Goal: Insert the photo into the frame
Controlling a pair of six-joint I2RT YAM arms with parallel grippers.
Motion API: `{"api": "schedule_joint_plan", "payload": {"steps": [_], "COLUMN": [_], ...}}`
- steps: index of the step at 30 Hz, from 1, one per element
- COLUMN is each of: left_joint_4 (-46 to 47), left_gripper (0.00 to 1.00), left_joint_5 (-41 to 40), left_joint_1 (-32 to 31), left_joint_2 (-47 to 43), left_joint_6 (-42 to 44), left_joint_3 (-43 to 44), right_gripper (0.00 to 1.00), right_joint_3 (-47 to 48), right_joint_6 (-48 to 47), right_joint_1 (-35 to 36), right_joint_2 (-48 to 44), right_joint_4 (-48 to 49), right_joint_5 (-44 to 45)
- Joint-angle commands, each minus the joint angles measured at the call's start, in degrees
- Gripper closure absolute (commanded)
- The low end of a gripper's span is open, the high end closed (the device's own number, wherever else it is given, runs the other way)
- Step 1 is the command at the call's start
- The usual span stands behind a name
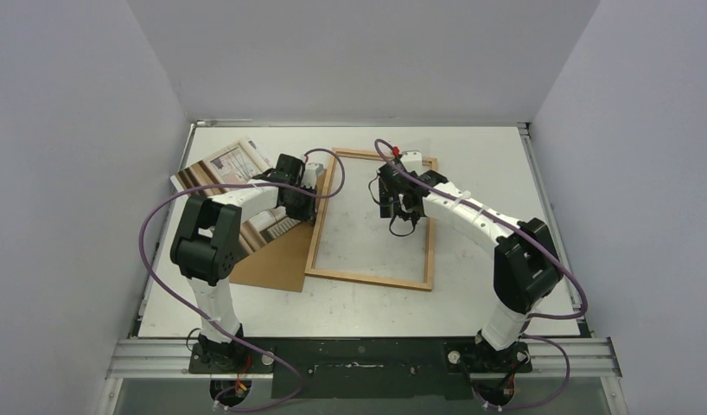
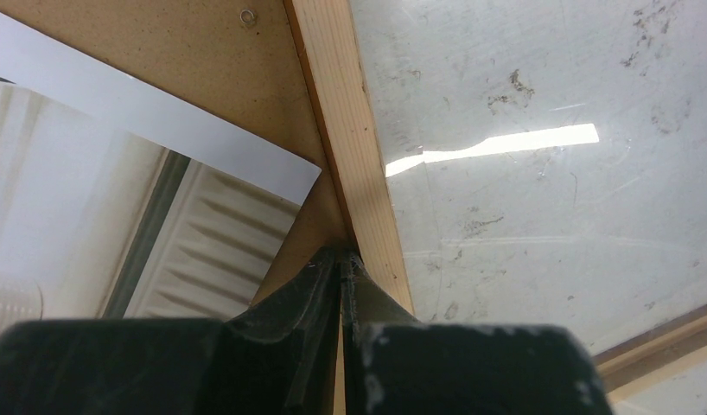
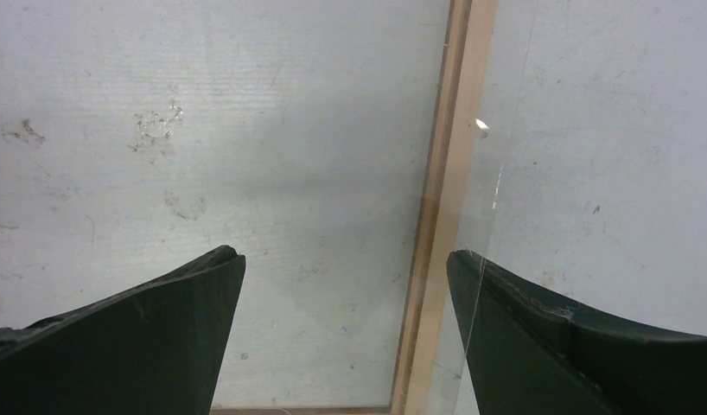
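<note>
The frame is thin orange-brown wood and lies flat at the table's middle. The photo lies left of it, partly on a brown backing sheet and partly under my left arm. My left gripper is shut, and its tips touch the outer edge of the frame's left rail. Nothing shows between its fingers. The photo's white-bordered corner lies just left of them. My right gripper hangs open above the frame's inside, with the right rail showing between its fingers.
A clear pane lies over the frame's opening, and its edge crosses past the right rail. A small metal ring sits on the backing sheet. Grey walls close in the table on three sides. Purple cables loop off both arms.
</note>
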Motion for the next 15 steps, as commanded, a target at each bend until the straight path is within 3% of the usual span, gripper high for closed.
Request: {"api": "schedule_joint_plan", "payload": {"steps": [1,15], "left_joint_4": [-1.90,-2.00], "left_gripper": [0.96,0.96], "left_joint_5": [1.92,1.96], "left_joint_1": [-0.72,-0.71], "left_joint_2": [0.95,0.63], "left_joint_6": [-0.37,-0.53], "left_joint_3": [-1.48,-1.53], "right_gripper": [0.10,0.10], "right_joint_3": [-2.92,-4.01], "right_joint_6": [0.16,0.07], "right_joint_1": [-1.49,-2.88], "right_joint_2": [-5.94,-7.03], "right_joint_4": [3.61,4.77], "right_joint_5": [-2.27,-4.06]}}
